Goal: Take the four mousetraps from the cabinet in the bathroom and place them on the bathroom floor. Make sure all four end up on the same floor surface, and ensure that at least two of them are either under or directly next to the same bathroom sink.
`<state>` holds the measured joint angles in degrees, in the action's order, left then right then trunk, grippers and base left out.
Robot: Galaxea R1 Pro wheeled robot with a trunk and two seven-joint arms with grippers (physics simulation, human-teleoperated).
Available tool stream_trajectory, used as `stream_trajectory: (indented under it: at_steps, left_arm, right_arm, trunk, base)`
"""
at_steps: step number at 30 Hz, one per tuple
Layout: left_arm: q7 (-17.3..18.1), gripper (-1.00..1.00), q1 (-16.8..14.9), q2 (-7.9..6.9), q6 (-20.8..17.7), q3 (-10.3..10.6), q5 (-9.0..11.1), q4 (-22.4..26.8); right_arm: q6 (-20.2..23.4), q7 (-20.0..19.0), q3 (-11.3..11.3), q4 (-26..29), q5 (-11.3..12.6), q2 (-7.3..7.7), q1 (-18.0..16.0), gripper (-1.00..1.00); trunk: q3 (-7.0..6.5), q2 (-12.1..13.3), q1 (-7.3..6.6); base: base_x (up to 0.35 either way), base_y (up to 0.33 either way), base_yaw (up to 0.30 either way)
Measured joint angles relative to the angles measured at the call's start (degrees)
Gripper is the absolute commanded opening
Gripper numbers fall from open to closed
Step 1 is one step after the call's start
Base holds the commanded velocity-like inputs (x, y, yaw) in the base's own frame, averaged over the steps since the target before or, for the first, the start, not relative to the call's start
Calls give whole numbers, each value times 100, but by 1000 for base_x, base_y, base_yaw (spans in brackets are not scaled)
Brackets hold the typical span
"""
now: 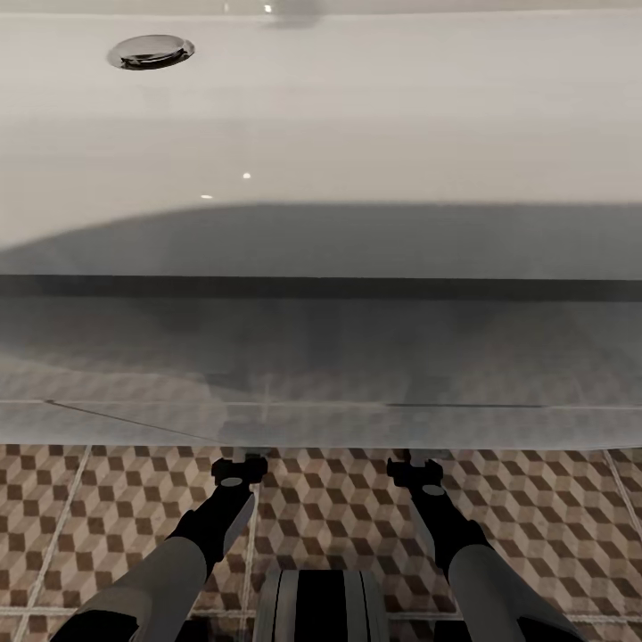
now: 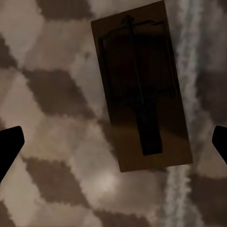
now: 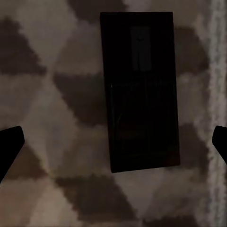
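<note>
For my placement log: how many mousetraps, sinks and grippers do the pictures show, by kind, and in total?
Mousetraps: 2, one under the left gripper, one under the right gripper.
Sinks: 1.
Grippers: 2, left gripper, right gripper.
Total: 5

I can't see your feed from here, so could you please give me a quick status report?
Left gripper open, right gripper open. One mousetrap flat on the bathroom floor under the left, another mousetrap under the right. Sink directly ahead. Nothing obstructing.

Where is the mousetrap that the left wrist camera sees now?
The mousetrap lies flat on the cube-patterned bathroom floor, between the open left gripper fingertips, beside a pale grout line.
</note>
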<state>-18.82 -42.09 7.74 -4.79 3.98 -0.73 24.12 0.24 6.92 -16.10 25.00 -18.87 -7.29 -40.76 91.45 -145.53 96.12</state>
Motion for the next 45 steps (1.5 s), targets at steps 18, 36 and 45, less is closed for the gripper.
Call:
stream_trajectory:
  at_steps: [18, 36, 45]
  left_arm:
    - [-29, 100, -1, 0, -12, 10, -6, 113]
    - [-56, 100, -1, -5, -27, 10, -1, 122]
    - [-53, 100, -1, -5, -23, 10, 1, 124]
  right_arm:
    - [0, 0, 0, 1, -5, 5, 0, 100]
    - [0, 0, 6, 2, -19, -2, 0, 100]
    - [0, 0, 12, 2, -25, 3, 0, 100]
  trunk:
    - [0, 0, 2]
    - [0, 0, 4]
    - [0, 0, 4]
  base:
    - [-45, 0, 0]
    - [-312, 0, 0]
    - [-342, 0, 0]
